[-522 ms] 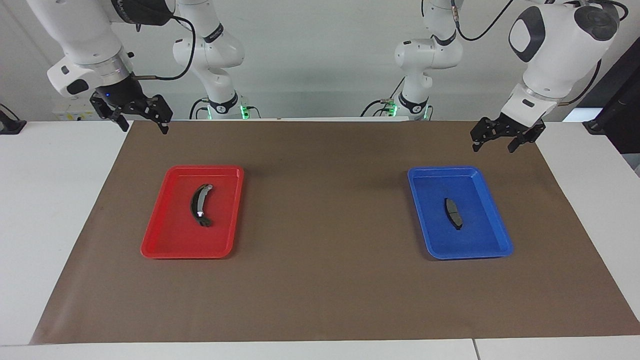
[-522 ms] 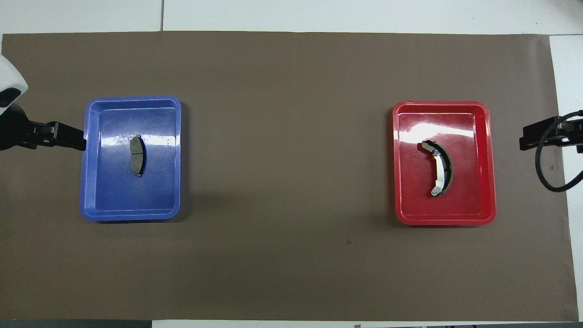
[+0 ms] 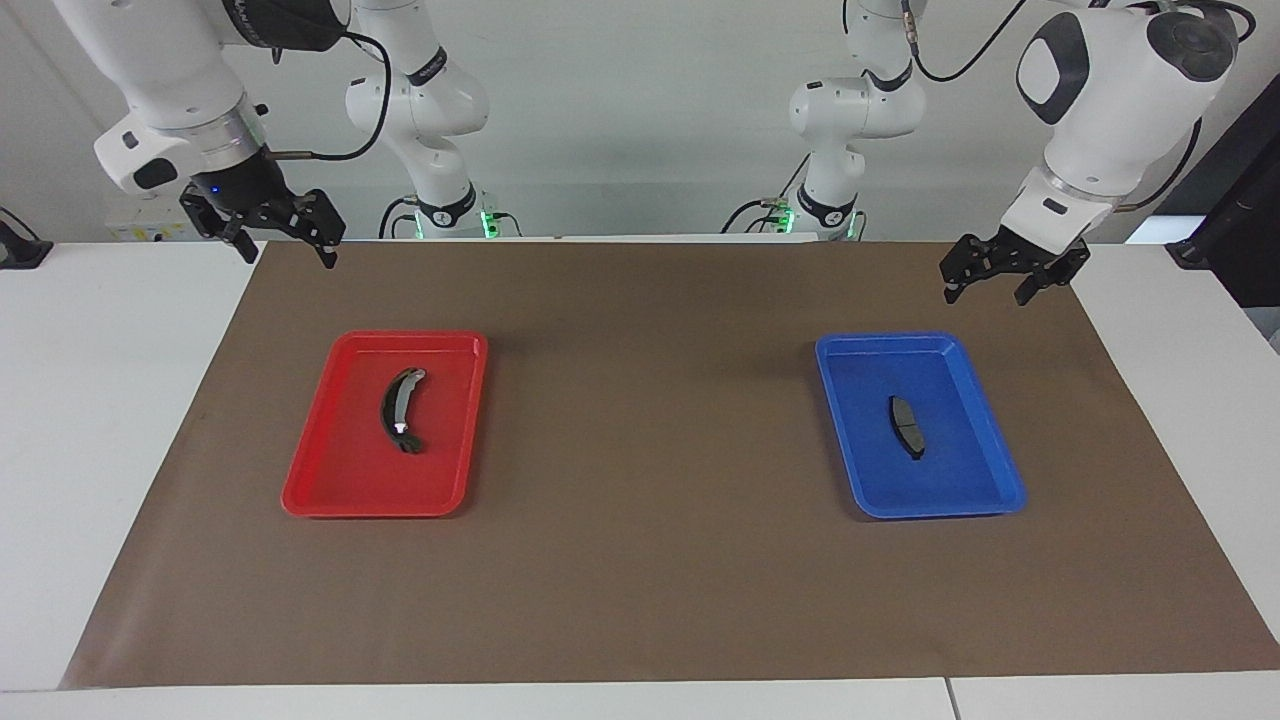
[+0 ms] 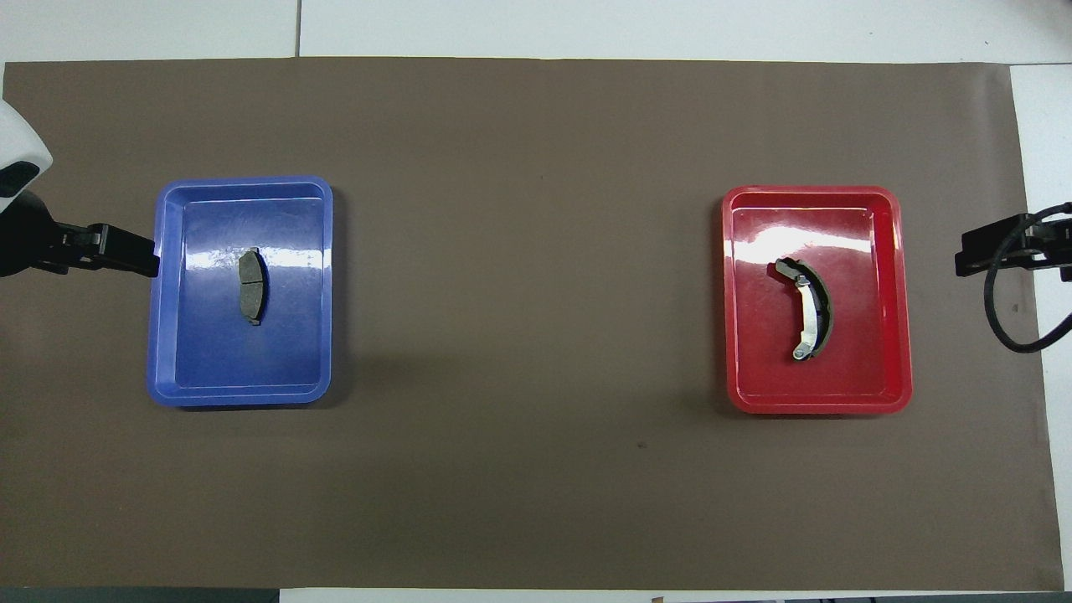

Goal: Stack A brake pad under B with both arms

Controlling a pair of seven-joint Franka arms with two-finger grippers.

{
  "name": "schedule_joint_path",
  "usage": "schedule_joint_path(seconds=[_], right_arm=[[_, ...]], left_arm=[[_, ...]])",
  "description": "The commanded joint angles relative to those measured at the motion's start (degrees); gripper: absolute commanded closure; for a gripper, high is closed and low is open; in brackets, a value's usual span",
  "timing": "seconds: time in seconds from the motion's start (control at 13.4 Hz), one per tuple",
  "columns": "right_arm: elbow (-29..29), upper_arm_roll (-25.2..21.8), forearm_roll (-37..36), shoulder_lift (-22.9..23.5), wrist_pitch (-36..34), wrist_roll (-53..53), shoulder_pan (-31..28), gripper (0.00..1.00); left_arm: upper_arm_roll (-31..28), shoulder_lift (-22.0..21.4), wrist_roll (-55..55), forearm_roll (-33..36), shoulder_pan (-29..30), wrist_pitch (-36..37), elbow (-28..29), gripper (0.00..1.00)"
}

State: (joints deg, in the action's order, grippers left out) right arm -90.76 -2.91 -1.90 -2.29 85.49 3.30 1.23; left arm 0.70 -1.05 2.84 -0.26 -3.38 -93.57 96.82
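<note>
In the facing view almost nothing has changed from half a second ago: the left pincer (image 3: 985, 283) hangs in the air over the brown mat (image 3: 650, 580) by the blue tray (image 3: 850, 440), at the same height as before, its fingers spread and empty, and the right pincer (image 3: 282, 232) hangs over the mat's edge by the red tray (image 3: 330, 480), likewise released and holding nothing. The A brake pad (image 3: 907, 426) lies flat in the blue tray toward the left arm's end of the worktop (image 3: 100, 400); B (image 3: 399, 410), the longer crescent, lies in the red tray toward the right arm's end — the two pieces well apart. In the overhead view the picture is the same: the A brake pad (image 4: 250, 286) rests near the middle of the blue tray (image 4: 176, 368), B (image 4: 808, 309) in the red tray (image 4: 888, 377), neither shifted. The left pincer (image 4: 126, 251) shows at the blue tray's outer rim, the right pincer (image 4: 984, 249) at the mat's end. The stillness suggests the task has barely begun — no piece is lifted, and the pad would probably need setting down first so B can go on top.
</note>
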Motion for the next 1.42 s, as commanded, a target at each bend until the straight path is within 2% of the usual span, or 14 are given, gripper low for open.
schedule_joint_path(seconds=[0.0,0.97,1.19,1.34], right_arm=[[0.50,0.71,0.06,0.35,-0.41,-0.93,-1.06,0.01],[0.41,0.71,0.06,0.26,-0.32,-0.84,-1.06,0.01],[0.32,0.71,0.14,0.18,-0.32,-0.84,-1.06,0.01],[0.23,0.71,0.14,0.18,-0.32,-0.84,-1.15,0.01]], left_arm=[[-0.17,-0.09,0.15,0.09,0.57,0.58,-0.32,0.01],[-0.35,0.00,0.06,0.09,0.83,-0.11,-0.06,0.01],[-0.26,-2.72,-0.03,0.09,-0.04,-10.98,8.53,0.01],[-0.09,-1.77,-0.12,0.09,-0.13,-14.61,10.48,0.01]])
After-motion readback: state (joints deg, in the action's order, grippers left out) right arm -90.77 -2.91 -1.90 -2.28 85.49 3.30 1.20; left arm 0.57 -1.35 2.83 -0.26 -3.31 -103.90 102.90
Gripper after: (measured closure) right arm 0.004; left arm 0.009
